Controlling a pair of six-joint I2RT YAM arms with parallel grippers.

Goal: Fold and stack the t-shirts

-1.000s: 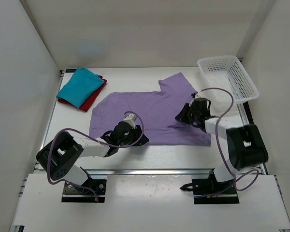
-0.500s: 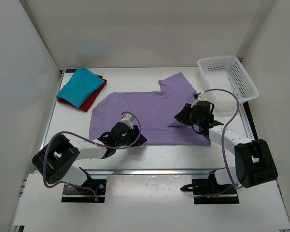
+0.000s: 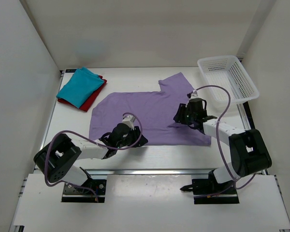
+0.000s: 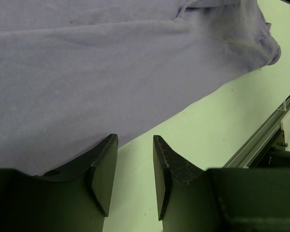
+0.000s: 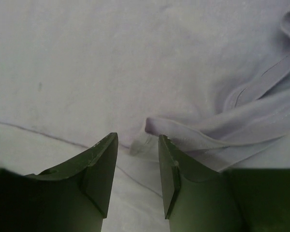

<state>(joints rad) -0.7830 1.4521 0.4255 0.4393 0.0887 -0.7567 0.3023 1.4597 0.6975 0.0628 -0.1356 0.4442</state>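
The lavender t-shirt (image 3: pixel 150 113) lies flat across the middle. Bare table (image 3: pixel 130 77) runs along the far side — between the teal t-shirt (image 3: pixel 79 87) stacked on the dark red t-shirt (image 3: pixel 94 99) at far left and the upright-walled white basket (image 3: pixel 217 59) at far right. A narrow bare strip lies along the near edge.

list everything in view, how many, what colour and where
lavender t-shirt: one, light purple, spread out mid-table
teal t-shirt: one, teal, folded, far left, on the dark red one
dark red t-shirt: one, dark red, under the teal one
basket: one, white mesh, far right corner
table: one, white, under everything
left gripper: one, black, open, at the lavender shirt's near edge
right gripper: one, black, open, over a fold on its right side
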